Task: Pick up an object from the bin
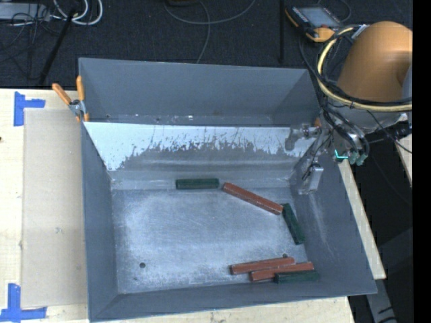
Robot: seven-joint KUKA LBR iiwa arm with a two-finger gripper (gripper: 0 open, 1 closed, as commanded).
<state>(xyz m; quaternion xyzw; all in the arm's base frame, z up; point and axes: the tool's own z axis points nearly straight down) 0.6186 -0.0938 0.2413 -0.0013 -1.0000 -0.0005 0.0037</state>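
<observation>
My gripper (302,159) hangs over the bin's back right corner, above the sloping wall, open with nothing between its fingers. Closest to it, below and slightly left, lies a short dark green bar (293,223) along the right edge of the floor. One end of a reddish-brown bar (252,198) touches that bar's upper end and slants up to the left. Further left, near the back of the floor, a second dark green bar (197,184) lies flat.
At the front right of the floor two reddish-brown bars (264,266) lie side by side, with a dark green bar (297,277) at their right end. The arm and its cables come in over the bin's right rim.
</observation>
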